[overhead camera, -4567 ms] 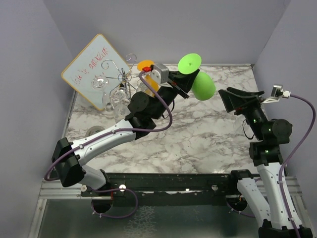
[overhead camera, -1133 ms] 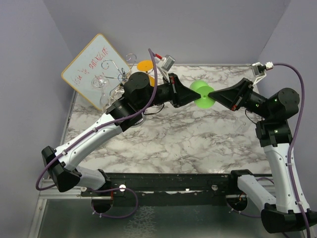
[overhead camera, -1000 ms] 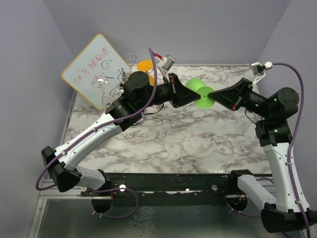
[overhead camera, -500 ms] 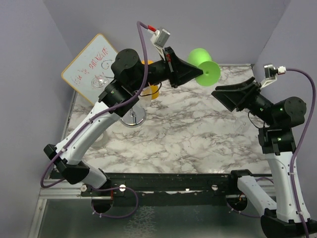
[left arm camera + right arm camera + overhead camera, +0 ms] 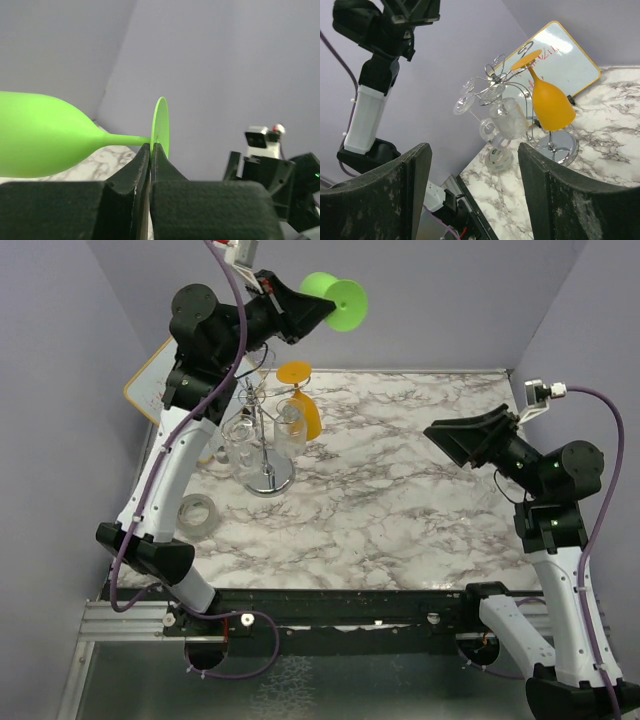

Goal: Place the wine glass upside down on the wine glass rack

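Wine glass rack [image 5: 262, 435]: stands at the left rear of the marble table [image 5: 420, 510], with an orange glass [image 5: 303, 410] and clear glasses [image 5: 240, 445] hanging on it.
Left gripper [image 5: 318, 308]: raised high above the rack, pinched tight on the green foot.
Wine glass [image 5: 40, 135]: green, lying sideways in the air, well apart from the rack.
Right gripper [image 5: 445, 440]: spread wide and holding nothing, well to the right of the wine glass.

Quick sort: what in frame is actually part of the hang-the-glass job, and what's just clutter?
In the job:
green wine glass, clamped by its foot in the left gripper
wine glass rack
right gripper, open and empty

Lying about:
orange wine glass, hanging on the rack
clear glasses at the rack
whiteboard
grey tape roll
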